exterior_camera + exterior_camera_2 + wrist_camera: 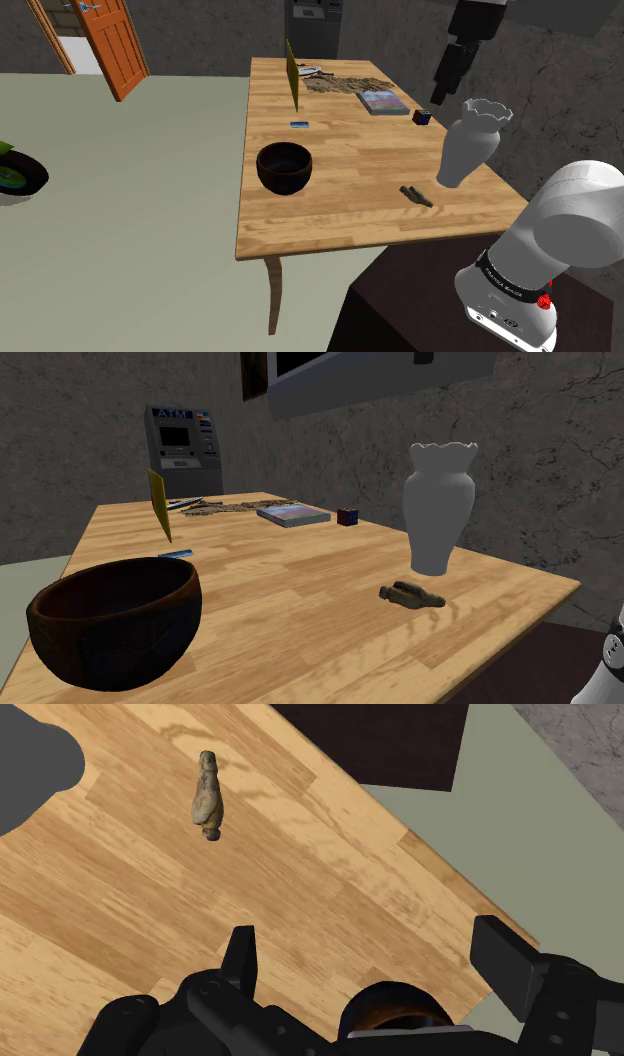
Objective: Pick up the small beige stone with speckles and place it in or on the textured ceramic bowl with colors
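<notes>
Over the table [120, 904], the pincer [372, 960] gapes wide — stone [207, 794] untouched.

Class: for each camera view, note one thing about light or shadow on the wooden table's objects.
Shoulder view: the dark round bowl is near black inside. Second exterior view: the white wavy-rimmed vase shades to grey toward its base. Wrist view: the small brownish stone is evenly lit, its shadow faint.

A white vase [470, 145] stands upright at the shoulder view's right, on the wooden counter [340, 205]. Higher in the frame lie a book [382, 101] and a small coloured cube [421, 117] just beside it. A thin yellow panel [292, 75] stands near a blue card [299, 124]. An orange door [118, 45] shows at upper left.
</notes>
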Motion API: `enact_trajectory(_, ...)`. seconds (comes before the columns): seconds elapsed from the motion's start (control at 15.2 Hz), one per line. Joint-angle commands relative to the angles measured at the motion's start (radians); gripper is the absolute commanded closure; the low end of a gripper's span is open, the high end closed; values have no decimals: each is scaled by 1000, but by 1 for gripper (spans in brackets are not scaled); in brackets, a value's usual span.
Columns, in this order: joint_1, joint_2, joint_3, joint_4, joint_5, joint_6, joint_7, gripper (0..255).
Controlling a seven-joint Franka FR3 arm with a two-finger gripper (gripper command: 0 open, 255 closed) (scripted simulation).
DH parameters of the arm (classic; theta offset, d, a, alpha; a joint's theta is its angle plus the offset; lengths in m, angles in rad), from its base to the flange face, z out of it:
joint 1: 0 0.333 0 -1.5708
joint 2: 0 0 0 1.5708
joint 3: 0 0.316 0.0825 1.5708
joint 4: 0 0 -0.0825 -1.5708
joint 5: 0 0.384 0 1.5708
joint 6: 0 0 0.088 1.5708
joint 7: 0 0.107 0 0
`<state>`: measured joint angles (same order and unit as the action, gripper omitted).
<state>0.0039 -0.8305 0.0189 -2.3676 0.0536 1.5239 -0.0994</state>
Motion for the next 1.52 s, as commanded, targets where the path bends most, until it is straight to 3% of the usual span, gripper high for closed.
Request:
enact_trajectory(0.0, 0, 0, 0, 0, 0, 0, 0, 0)
enact_trajectory(0.79, -56, -36, -73, -402, -100, 377, -92, 0)
enact_trajectory(1.12, -96, 33, -113, -526, -155, 577, -130, 0)
enact_trajectory(1.45, -148, 179, -158, -612, -220, 818, -163, 0)
